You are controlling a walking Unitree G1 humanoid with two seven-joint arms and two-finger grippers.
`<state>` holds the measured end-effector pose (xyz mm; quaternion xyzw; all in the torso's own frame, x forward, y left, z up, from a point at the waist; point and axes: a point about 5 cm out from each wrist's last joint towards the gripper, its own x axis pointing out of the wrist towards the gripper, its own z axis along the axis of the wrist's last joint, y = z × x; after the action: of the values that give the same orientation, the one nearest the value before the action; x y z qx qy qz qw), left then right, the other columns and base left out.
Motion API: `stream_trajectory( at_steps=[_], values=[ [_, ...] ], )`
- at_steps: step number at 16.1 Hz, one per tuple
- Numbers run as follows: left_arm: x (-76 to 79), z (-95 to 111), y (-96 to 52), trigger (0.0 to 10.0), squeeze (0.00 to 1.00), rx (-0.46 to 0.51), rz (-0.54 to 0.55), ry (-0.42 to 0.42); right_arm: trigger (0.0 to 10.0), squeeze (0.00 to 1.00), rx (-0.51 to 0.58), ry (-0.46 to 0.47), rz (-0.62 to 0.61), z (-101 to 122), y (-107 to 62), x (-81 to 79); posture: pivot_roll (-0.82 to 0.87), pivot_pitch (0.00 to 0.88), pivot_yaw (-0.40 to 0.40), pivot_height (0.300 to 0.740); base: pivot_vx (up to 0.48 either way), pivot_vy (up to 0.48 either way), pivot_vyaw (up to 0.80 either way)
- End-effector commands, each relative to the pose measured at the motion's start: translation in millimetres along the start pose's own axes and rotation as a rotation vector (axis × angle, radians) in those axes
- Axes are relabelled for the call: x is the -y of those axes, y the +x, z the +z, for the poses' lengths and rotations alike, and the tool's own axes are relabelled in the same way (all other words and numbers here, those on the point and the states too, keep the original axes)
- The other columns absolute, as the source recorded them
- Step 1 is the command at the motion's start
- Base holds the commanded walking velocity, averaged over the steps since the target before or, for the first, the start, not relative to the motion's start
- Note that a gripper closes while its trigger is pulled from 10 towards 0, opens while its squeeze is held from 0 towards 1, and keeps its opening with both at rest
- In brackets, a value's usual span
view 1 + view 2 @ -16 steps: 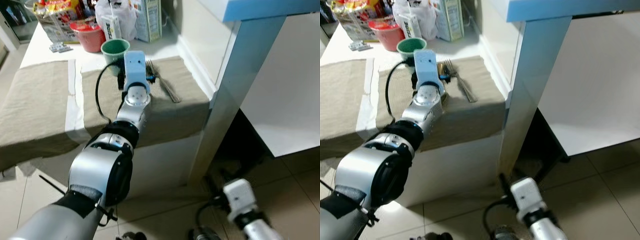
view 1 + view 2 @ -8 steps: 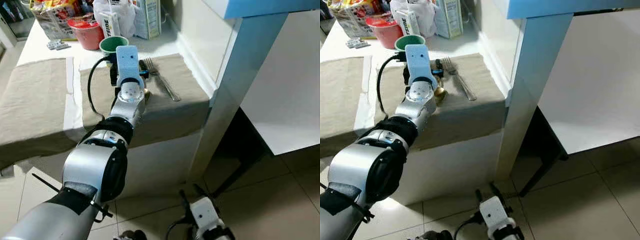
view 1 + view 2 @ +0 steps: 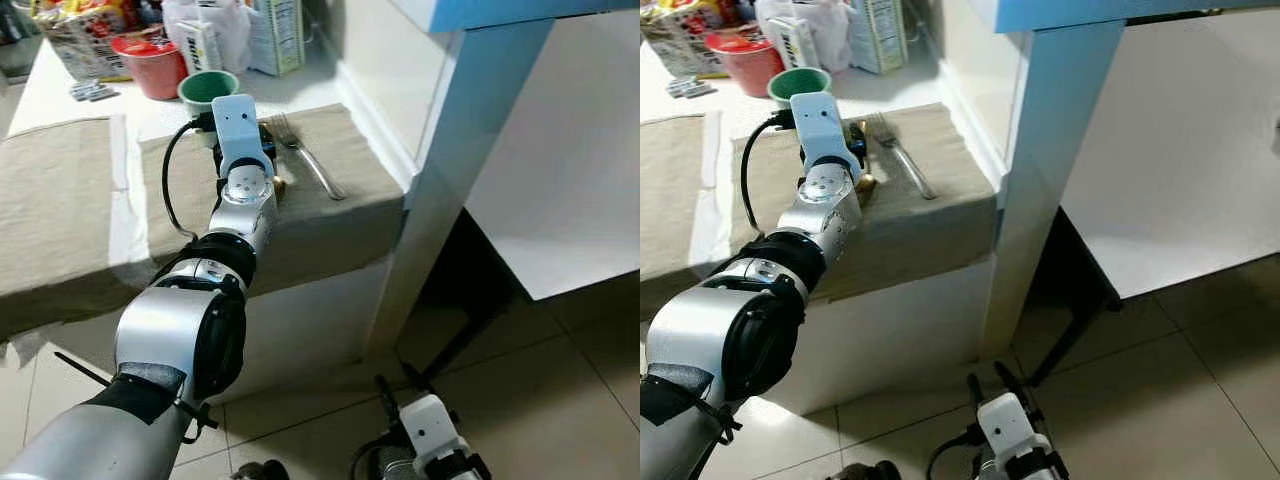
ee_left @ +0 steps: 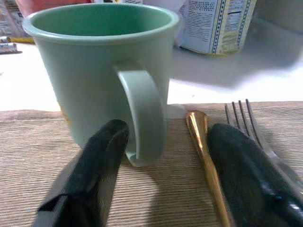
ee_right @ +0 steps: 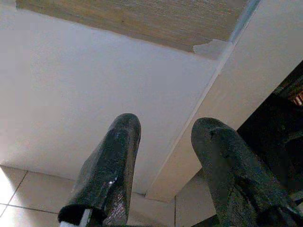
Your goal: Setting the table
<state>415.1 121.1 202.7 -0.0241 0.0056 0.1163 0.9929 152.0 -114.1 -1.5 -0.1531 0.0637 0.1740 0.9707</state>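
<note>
A pale green mug (image 4: 99, 71) stands at the far edge of a beige placemat (image 3: 330, 200), its handle turned toward my left gripper (image 4: 168, 130). That gripper is open just short of the mug and low over the mat. One finger (image 4: 102, 156) lies beside the handle, the other (image 4: 246, 175) between a gold spoon (image 4: 204, 151) and a silver fork (image 4: 247, 124). Both utensils lie on the mat to the right of the mug (image 3: 207, 90). My right gripper (image 5: 165, 127) hangs open near the floor, facing the table's white side.
A second beige placemat (image 3: 50, 200) lies to the left. Behind the mug are a red bowl (image 3: 150, 65), cartons (image 3: 275, 35) and snack packs. A blue-and-white post (image 3: 450, 180) stands at the table's right corner, above the tiled floor (image 3: 560, 400).
The head camera has shifted a little. My left wrist has drawn closer to the mug. The right arm has dropped lower and swung left near the floor.
</note>
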Motion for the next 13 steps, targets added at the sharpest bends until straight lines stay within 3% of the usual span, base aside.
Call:
stream_trajectory(
  at_steps=[1, 13],
  values=[
    [-0.5, 1, 1.0, 0.0, 0.00, -0.013, -0.013, -0.006, 10.0, 0.00, 0.022, 0.005, -0.008, 4, -0.4, 1.9, -0.41, 0.128, 0.069, 0.740, 0.000, 0.000, 0.00],
    [2.1, 13, 1.9, 0.0, 0.00, 0.059, -0.026, -0.004, 10.0, 0.00, 0.028, 0.002, 0.000, 3, 3.2, 3.0, -0.40, 0.111, 0.069, 0.740, 0.000, 0.000, 0.00]
  ],
)
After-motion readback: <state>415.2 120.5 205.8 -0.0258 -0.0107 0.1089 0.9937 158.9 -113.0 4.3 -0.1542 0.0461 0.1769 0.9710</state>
